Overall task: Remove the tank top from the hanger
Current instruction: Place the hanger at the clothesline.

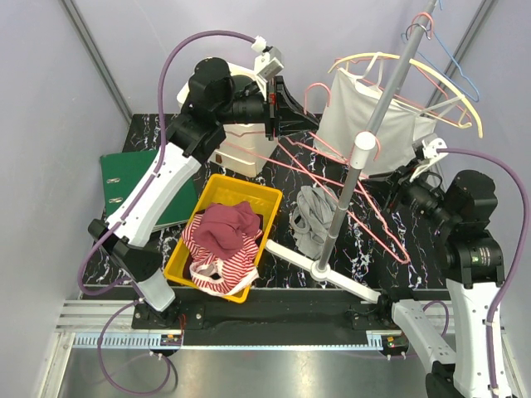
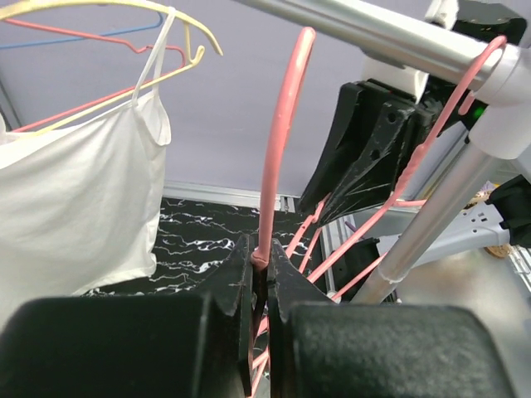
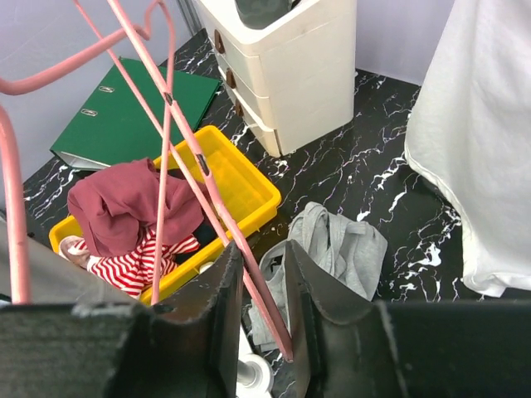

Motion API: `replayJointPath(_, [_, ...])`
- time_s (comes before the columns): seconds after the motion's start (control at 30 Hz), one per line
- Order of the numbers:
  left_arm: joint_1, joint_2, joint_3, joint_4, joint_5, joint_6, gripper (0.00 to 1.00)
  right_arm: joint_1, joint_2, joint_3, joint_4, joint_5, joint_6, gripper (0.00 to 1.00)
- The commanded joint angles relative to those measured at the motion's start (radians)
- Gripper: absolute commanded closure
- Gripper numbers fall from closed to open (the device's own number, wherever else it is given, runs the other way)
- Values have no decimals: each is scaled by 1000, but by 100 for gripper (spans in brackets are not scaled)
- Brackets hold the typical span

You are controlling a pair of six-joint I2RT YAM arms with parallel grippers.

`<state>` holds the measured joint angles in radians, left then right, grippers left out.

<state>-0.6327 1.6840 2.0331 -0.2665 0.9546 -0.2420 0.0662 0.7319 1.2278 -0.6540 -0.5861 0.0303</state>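
Observation:
A bare pink hanger (image 1: 348, 186) slants across the middle, off the rack. My left gripper (image 1: 292, 116) is shut on its hook (image 2: 278, 141), pinched at the fingertips (image 2: 261, 265). My right gripper (image 1: 402, 184) is open, and the hanger's lower bar (image 3: 207, 178) runs loosely through the gap between its fingers (image 3: 261, 290). A grey tank top (image 1: 314, 217) lies crumpled on the table under the hanger, also in the right wrist view (image 3: 340, 249). A white tank top (image 1: 369, 116) hangs on a yellow hanger (image 1: 431, 75) on the rack.
The rack's metal pole (image 1: 365, 141) leans across the table from its white base (image 1: 319, 267). A yellow bin (image 1: 184, 249) holds maroon and red-striped clothes. A white drawer unit (image 1: 241, 137) and a green binder (image 1: 133, 178) sit at the back left.

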Motion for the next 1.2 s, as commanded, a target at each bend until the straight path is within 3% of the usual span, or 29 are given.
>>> replayJointPath(0.0, [-42, -24, 7, 107, 41, -66, 100, -2, 40, -8, 103, -18, 20, 79])
replayJointPath(0.1, [-47, -17, 18, 108, 32, -75, 100, -2, 57, -22, 119, -32, 33, 100])
replayJointPath(0.27, [-45, -26, -11, 108, 0, -68, 87, -3, 34, -39, 131, 12, 23, 100])
replayJointPath(0.4, [-44, -50, -54, 72, -112, -45, 56, -2, 0, -50, 129, 61, -24, 100])
replayJointPath(0.53, [-39, -76, -70, 26, -191, -10, 43, -2, -15, -59, 122, 123, -56, 100])
replayJointPath(0.83, [-29, -187, -136, 6, -323, -17, 28, -3, 17, -54, 139, 160, -36, 100])
replayJointPath(0.87, [-27, -197, -136, 1, -327, -19, 24, -2, 14, -56, 145, 164, -9, 100])
replayJointPath(0.9, [-25, -201, -136, -10, -333, -22, 1, -2, 5, -59, 155, 167, -4, 100])
replayJointPath(1.17, [-19, -322, -285, -11, -431, -13, 1, 0, -14, -21, 149, 180, -26, 100])
